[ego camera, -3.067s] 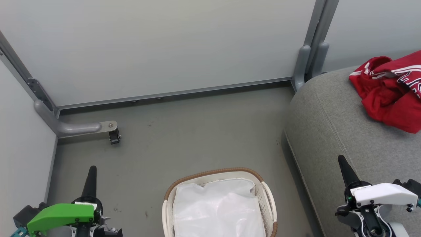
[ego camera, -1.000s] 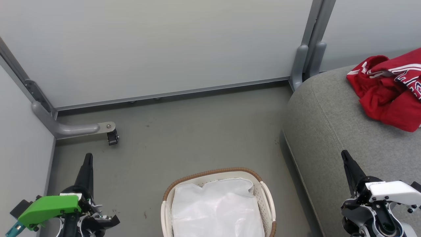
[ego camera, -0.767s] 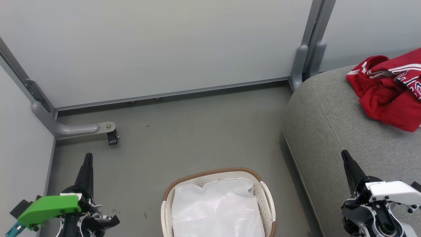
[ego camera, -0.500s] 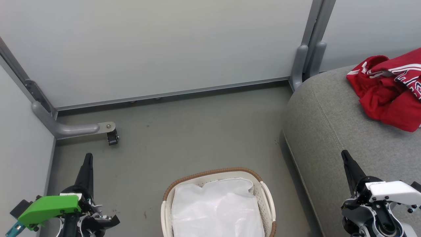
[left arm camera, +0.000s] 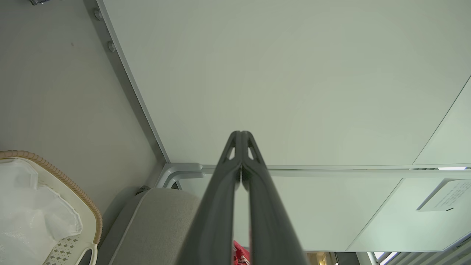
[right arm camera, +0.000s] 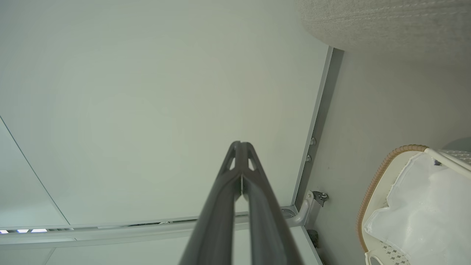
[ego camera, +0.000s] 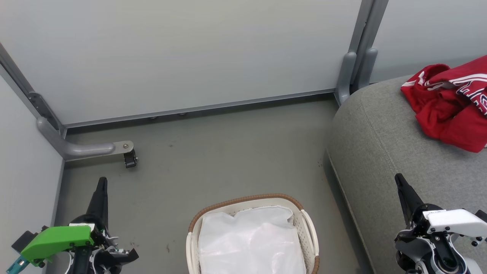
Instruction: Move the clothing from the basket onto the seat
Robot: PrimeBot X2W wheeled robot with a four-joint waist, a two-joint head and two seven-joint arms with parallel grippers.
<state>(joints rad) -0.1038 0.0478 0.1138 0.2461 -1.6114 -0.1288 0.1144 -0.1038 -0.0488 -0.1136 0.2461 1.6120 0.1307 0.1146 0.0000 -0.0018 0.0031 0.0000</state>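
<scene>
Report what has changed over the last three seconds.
Between three seconds and one second ago, the left gripper shifted slightly left and the right gripper slightly right; the head camera also nudged a little. Nothing was gripped or released: both stay shut and empty. The clothing stays on the seat, and the basket holds its white liner.

The red clothing (ego camera: 452, 110) is lying crumpled on the grey seat (ego camera: 384, 152) at the upper right. The basket (ego camera: 243, 200) is standing on the floor (ego camera: 228, 152) at bottom centre, near the seat, and is holding a white liner (ego camera: 251, 243). The left gripper (ego camera: 101, 182) is hanging over the floor, its fingers lying together. The right gripper (ego camera: 399, 179) is hanging over the seat, its fingers likewise together.
</scene>
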